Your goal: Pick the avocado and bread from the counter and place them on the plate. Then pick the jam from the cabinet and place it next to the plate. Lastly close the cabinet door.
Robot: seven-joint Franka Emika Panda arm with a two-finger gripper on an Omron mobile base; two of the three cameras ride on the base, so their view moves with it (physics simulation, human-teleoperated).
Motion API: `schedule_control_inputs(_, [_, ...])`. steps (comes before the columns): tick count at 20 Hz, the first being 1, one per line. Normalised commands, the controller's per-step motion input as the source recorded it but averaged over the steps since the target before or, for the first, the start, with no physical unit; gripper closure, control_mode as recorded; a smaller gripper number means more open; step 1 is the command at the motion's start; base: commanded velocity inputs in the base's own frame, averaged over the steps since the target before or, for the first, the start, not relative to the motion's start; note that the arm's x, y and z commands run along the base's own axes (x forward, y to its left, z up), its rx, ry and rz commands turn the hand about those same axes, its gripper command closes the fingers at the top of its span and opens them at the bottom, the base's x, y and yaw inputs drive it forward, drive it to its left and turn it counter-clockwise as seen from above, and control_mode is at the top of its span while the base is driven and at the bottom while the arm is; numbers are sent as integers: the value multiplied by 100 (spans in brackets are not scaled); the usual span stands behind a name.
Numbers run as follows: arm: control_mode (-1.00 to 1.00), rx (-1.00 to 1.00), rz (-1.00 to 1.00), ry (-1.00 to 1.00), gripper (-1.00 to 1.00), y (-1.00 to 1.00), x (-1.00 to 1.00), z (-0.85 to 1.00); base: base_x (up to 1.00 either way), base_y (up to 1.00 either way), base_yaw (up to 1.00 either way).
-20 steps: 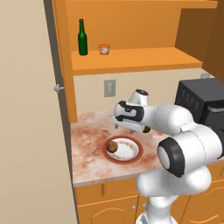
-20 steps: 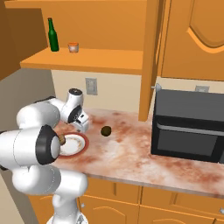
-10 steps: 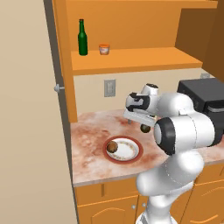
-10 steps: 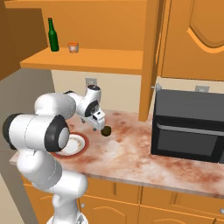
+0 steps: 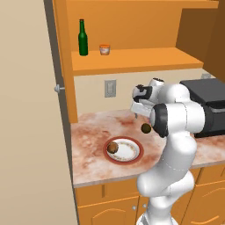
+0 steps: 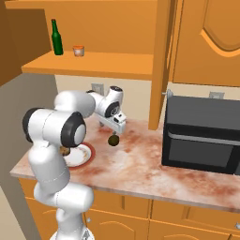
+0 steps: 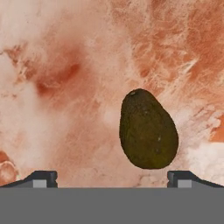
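at the centre of the left base view the gripper hangs low over the worktop, pointing down. its fingers stand wide apart in the hand view, one tip near the lower left and one near the lower right of that frame, with nothing held between them. the avocado lies on the worktop below, apart from both tips and nearer the right-hand one, its narrow end toward the top of the frame. in the left base view the avocado sits just right of and below the gripper; in the right base view the avocado lies just below the gripper, left of centre.

the plate rests on the worktop lower left of the avocado in the left base view, well apart from it. the bread sits on the plate's left portion. in the right base view the plate is partly hidden behind the arm at the left.

the jam stands on the shelf of the cabinet at the upper part of the left base view, just right of a green bottle. the cabinet door stands open, seen edge-on at upper centre of the right base view. a black microwave sits on the worktop at the right of that view.
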Motion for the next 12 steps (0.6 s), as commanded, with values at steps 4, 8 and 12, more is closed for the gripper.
schedule_control_inputs(4, [-100, 0, 0, 0, -100, -40, 0, -18, 0, 0, 0])
schedule_control_inputs(8, [-100, 0, 0, -2, -100, -25, 0, -19, 0, 0, 0])
schedule_control_inputs(12, [-100, 0, 2, -2, -100, 0, 1, -42, 0, 0, 0])
